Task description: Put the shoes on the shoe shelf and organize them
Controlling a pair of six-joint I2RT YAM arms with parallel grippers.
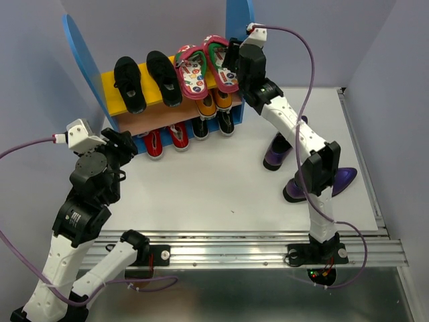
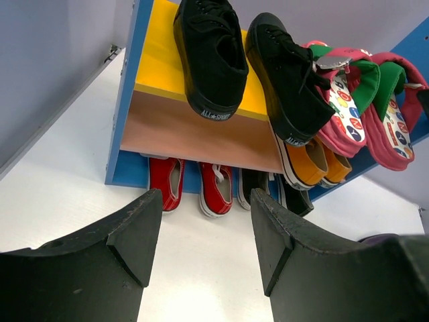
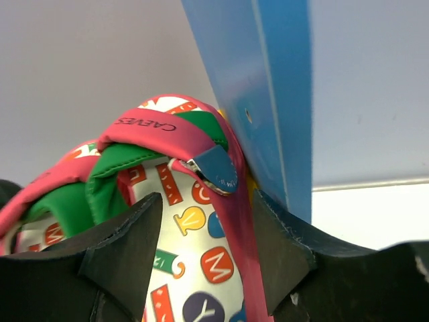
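My left fingers are open and empty at lower left, facing the blue-sided three-tier shoe shelf at upper left. My right fingers stand apart astride the pink rubber flip-flop with green strap on the yellow top board, upper centre. Dark purple glossy loafers lie on the white surface, right of centre. They're probably light, stiff and slick; I'd pinch the heel collar.

White table, pale lilac walls
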